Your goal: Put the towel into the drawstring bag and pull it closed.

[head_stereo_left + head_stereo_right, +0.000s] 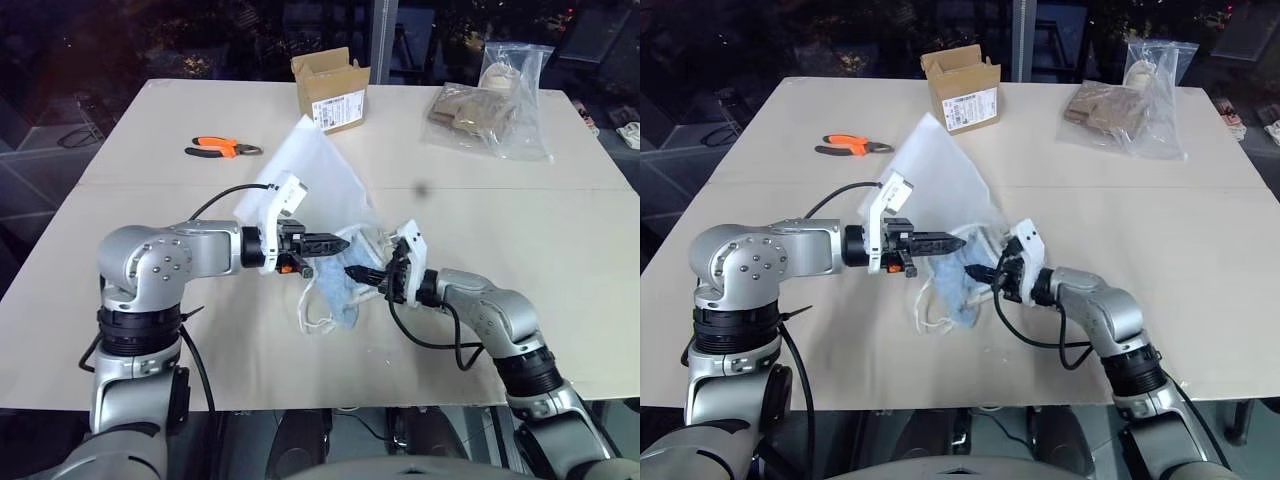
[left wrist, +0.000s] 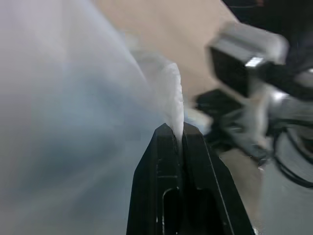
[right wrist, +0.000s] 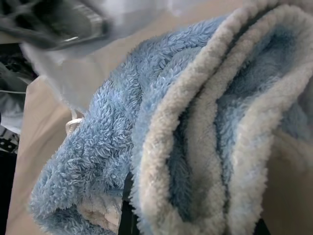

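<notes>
Above the table's middle, the left gripper (image 1: 338, 241) pinches the drawstring bag (image 1: 318, 178) at its mouth edge, while the right gripper (image 1: 362, 272), just beside, clamps the towel (image 1: 340, 295) hanging below that mouth.

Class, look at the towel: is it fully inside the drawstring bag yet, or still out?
Not fully in. The folded towel hangs from the right gripper at the bag mouth, which the left gripper pinches up.

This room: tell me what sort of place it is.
Probably a workshop or lab bench: a plain pale table with orange-handled pliers, an open cardboard box and a clear plastic bag.
</notes>
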You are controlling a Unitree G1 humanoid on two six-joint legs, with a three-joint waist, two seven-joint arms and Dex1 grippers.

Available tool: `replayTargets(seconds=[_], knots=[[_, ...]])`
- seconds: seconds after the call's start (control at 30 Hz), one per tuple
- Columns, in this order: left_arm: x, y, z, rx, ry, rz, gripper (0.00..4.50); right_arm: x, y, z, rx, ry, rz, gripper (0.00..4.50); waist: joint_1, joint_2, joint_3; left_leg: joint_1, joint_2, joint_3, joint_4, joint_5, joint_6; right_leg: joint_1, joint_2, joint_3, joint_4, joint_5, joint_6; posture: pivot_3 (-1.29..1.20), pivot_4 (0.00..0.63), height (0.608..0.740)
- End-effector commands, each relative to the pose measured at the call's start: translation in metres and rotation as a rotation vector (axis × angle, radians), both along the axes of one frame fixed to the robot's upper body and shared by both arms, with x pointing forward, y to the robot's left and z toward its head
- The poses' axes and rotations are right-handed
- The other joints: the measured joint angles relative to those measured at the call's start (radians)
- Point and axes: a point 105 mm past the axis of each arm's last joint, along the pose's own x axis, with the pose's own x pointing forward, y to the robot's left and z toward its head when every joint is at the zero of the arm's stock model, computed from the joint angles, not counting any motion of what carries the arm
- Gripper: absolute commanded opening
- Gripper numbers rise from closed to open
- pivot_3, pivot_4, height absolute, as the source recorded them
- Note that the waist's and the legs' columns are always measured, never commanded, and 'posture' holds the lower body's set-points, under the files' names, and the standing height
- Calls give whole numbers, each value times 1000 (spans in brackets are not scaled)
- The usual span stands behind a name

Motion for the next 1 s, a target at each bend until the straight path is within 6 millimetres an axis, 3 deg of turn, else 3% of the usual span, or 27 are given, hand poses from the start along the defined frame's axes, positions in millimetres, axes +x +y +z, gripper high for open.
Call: replayTargets(seconds=[0.03,0.23,0.47,0.67,0.73,0.87,1.0], knots=[[-10,4,4,-21,5,-31,0,10,5,20,143,-9,-14,41,-1,0,0,0,0,0,0,0,0,0,0,0,0,0,0,0,150,740],[-5,20,-6,-27,49,35,0,15,5,37,395,63,-20,41,-1,0,0,0,0,0,0,0,0,0,0,0,1,0,0,0,150,740],[6,32,-6,-19,2,92,0,5,4,52,533,100,43,41,0,0,0,0,0,0,0,0,0,0,-1,0,0,0,0,0,150,740],[16,43,-11,35,-69,111,0,0,3,53,568,153,69,41,-1,1,0,0,0,0,-1,0,0,0,-1,0,1,0,-1,0,150,740],[16,42,-16,58,-66,98,0,0,4,55,572,151,67,41,-1,1,0,0,1,0,-1,0,0,0,-1,0,0,0,0,0,150,740],[-1,23,-21,5,-9,3,0,19,14,59,634,155,-47,41,-4,1,0,0,1,0,-1,0,0,0,-1,0,0,0,0,0,150,740],[-17,4,-22,-60,40,-78,0,21,27,66,716,172,-50,41,-2,1,1,0,2,0,-1,0,0,0,-1,0,1,0,0,0,150,740]])
